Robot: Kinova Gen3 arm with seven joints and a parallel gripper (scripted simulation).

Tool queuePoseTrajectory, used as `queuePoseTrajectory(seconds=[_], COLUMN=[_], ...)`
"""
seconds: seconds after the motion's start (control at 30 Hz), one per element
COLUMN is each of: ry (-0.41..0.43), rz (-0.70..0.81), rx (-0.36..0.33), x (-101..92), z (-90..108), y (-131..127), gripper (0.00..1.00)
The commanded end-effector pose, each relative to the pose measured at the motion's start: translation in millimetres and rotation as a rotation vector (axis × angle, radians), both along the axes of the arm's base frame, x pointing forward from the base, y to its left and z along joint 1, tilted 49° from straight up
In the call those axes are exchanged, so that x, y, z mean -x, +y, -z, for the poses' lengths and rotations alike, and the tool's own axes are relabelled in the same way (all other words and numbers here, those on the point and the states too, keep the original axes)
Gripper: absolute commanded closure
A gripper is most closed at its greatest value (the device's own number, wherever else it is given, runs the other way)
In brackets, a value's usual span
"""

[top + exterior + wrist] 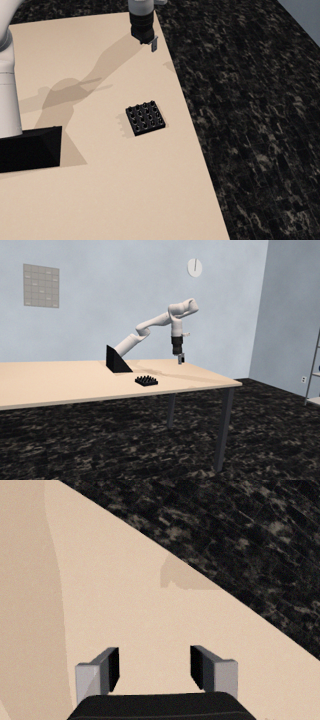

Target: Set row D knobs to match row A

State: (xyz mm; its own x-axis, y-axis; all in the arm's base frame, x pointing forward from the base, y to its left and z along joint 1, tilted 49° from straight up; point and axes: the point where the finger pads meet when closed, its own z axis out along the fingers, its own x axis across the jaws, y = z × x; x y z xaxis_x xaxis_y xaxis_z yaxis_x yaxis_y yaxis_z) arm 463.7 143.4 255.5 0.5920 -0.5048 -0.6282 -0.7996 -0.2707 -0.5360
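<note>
Stretching across most of the top view, the beige worktop (77, 180) stands on grey legs over a dark mottled floor (258, 129), with pale blue walls behind. On the back wall (103, 304) hang a round white clock (194, 267) and a grey gridded panel (41, 285); a shelf unit (313, 374) shows at the right edge of the exterior view.

A white arm (155, 322) rises from a black wedge-shaped base (116, 361) on the worktop, reaches up and sideways, then bends so its last link points straight down. Its shadow falls across the worktop between the base and the far corner.

At the end of the arm, the hand (180, 359) hangs above the worktop near its edge — well apart from the knob box (145, 118). The wrist view shows the two grey fingers spread wide with only bare worktop between them, so the hand is open and empty.

The knob box, black and square, sits flat on the worktop, between the base and the nearer long edge and near that edge. It carries sixteen small dark knobs in a four-by-four grid — too small here to read the white lines, the marks or the printed names, and I cannot tell which side holds the socket.
</note>
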Motion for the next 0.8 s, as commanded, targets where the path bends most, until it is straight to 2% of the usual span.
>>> queuePoseTrajectory(seconds=[0.0, 0.4, 0.47, 0.53, 0.63, 0.77], ry=[0.055, 0.231, 0.231, 0.279, 0.325, 0.375], rz=[0.046, 0.167, 0.167, 0.197, 0.224, 0.248], rx=[0.012, 0.049, 0.049, 0.06, 0.07, 0.069], x=[-2.2, 22.2, 22.2, 33.5, 45.8, 60.4], z=[37.8, 135.7, 135.7, 160.4, 183.1, 202.6], y=[-17.6, -61.1, -61.1, -71.6, -81.2, -87.9], gripper=[0.0, 0.0, 0.0, 0.0, 0.0, 0.0])
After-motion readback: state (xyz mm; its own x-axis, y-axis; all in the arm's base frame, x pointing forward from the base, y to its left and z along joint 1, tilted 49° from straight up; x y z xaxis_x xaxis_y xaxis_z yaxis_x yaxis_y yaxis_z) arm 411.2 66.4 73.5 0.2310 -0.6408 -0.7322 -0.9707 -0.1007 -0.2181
